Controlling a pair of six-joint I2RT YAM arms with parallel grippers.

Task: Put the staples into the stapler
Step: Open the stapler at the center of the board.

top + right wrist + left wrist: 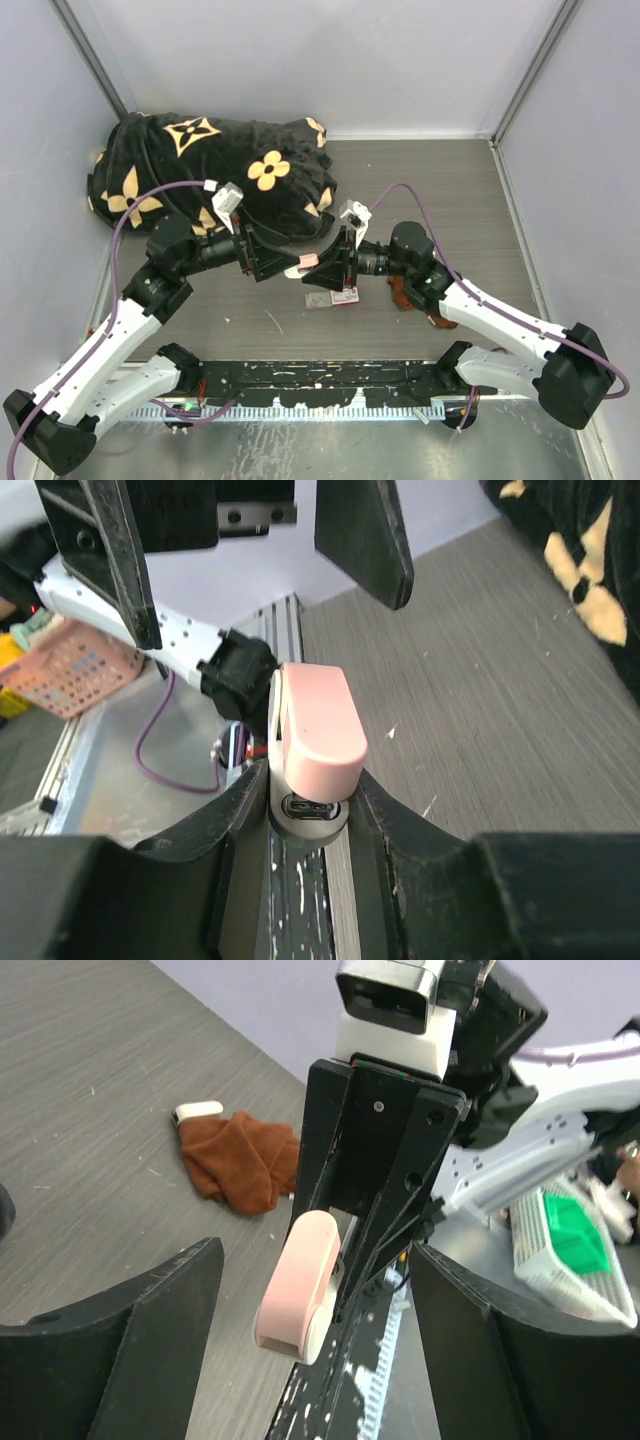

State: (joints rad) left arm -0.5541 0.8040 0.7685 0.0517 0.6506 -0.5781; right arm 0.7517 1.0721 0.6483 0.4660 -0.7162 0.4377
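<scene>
Grey wood-grain tabletop [460,200], plain pale lilac walls [350,60], metal corner posts [95,55], even light

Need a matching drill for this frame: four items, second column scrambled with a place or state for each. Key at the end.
1 stapler
2 left claw
3 staple box
4 black blanket

A bunched in the far left corner
B flat on the table by the claws
C clamped in the right claw
D open, holding nothing

Pairs: 1-C, 2-D, 3-B, 4-A
</scene>
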